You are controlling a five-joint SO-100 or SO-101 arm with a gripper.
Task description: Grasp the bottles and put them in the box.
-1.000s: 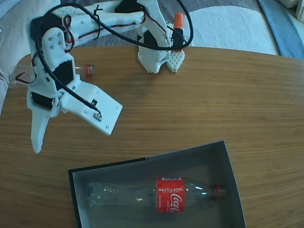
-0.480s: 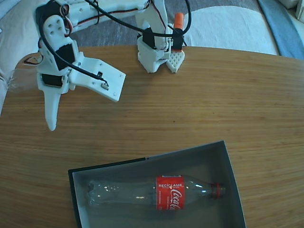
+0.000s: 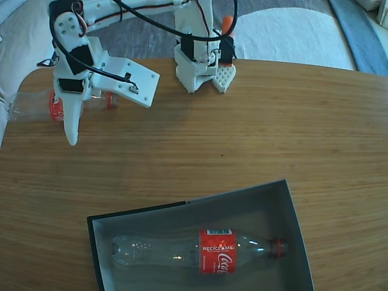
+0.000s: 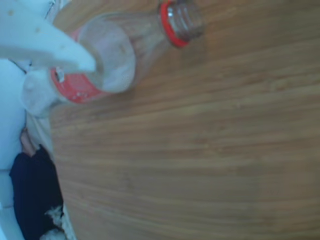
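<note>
In the box [image 3: 290, 206] one bottle [image 3: 200, 250] already lies. My claw [image 3: 97, 118], spread and empty, hovers over the second bottle [image 4: 107, 60], far beyond the box; I must lower and clench.

Two bottles, one in the box [image 3: 267, 193] [image 3: 200, 250], one on the table [image 3: 254, 133] [image 3: 36, 104], one pincer [image 3: 71, 96]

Two clear bottles with red labels and cap rings, one [image 3: 200, 250] in the black-walled, grey-lined box [image 3: 291, 200], one [image 3: 36, 104] on the wood-grained brown tabletop [image 3: 242, 133], beneath the white end effector [image 3: 100, 115].
</note>
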